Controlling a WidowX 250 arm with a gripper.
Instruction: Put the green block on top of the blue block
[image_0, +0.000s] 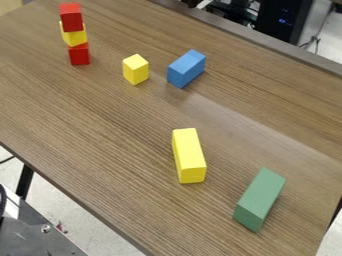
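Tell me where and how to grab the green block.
Best taken at mid-length, from straight above, closing across its narrow width on the two long sides. The green block lies flat and elongated on the table, and the long yellow block stands clear of it, so both long sides look reachable.

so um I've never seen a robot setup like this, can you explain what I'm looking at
This is one picture, from a fixed camera looking down at a slant on a wooden table. The machine is a black robot arm with a two-finger gripper, meant to put the green block on the blue block. Those two lie apart. Between them is a long yellow block, and beside the blue one a small yellow block. At upper left, three blocks are stacked: red, yellow, red. Every block rests on the table or another block.
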